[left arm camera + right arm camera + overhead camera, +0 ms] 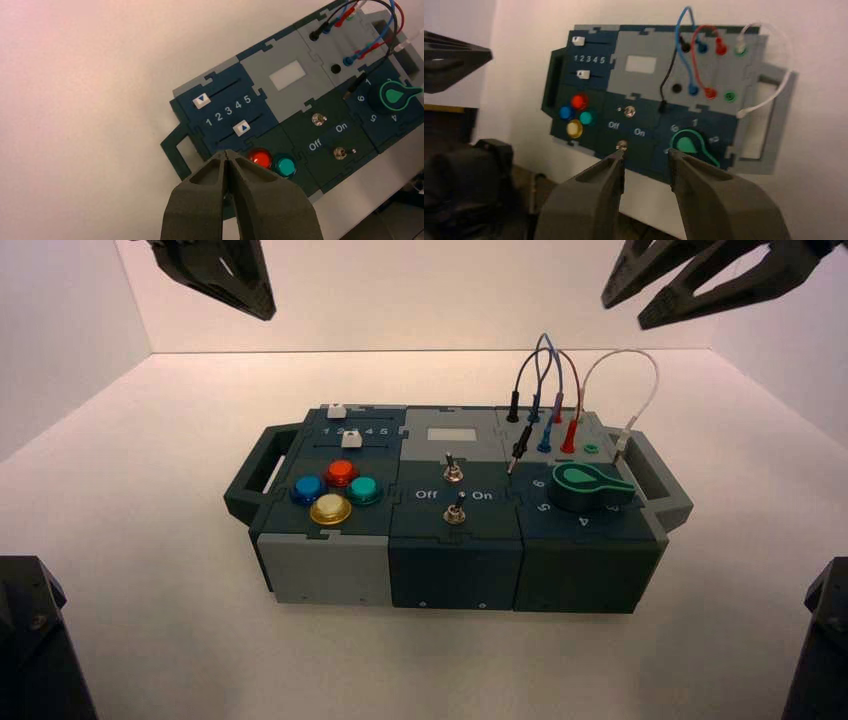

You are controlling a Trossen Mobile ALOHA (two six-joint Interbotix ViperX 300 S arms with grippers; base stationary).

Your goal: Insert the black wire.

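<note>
The thin black looping wire [669, 74] is plugged by one end into the box's gray socket panel [720, 65]; its other plug lies loose on the dark surface. The right gripper [646, 162] is held wide open and empty above the box, the left gripper [227, 155] closed, empty.

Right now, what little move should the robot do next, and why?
Probably ease the right gripper down toward the loose black plug: its fingers stand open with nothing between them, that plug lies out on the box, and the near black socket is empty.
</note>
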